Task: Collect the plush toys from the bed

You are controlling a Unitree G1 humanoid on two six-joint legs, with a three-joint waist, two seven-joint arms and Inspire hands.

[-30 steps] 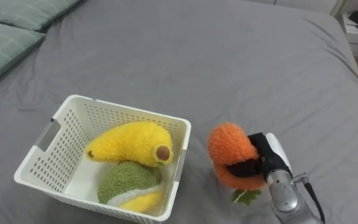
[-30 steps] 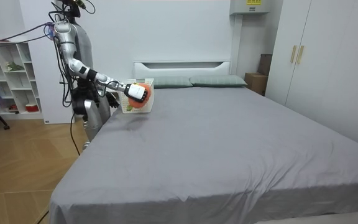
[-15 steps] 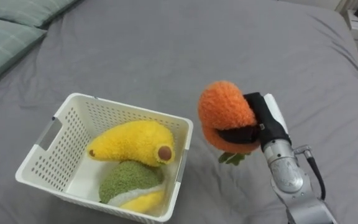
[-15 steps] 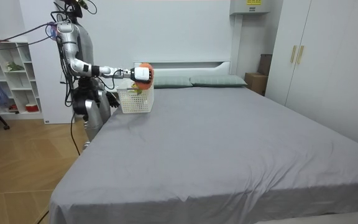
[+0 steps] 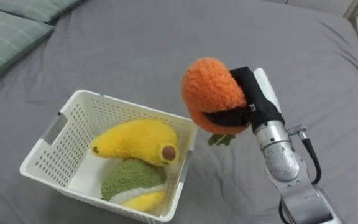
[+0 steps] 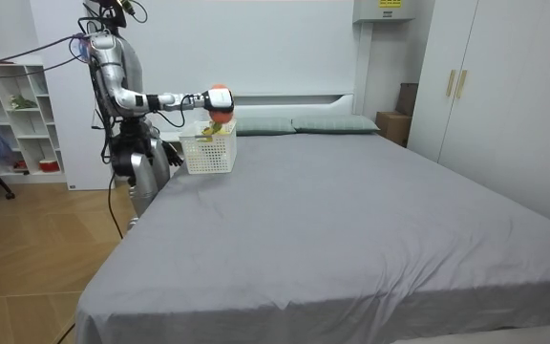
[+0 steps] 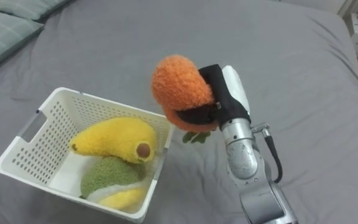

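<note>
Left eye view: right hand (image 5: 254, 103) aloft round toy (image 5: 210, 92) (near basket (image 5: 53, 155))

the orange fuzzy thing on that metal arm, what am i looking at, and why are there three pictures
That is a humanoid robot tidying a bed. Two pictures come from the paired cameras in its head, looking down; the third is from a camera across the room, showing the robot standing beside the bed. The metal arm is its right arm; its right hand is curled round an orange plush toy, held in the air by the rim of a white basket. The basket sits on the grey bed and holds a yellow plush toy and a green plush toy.
</note>
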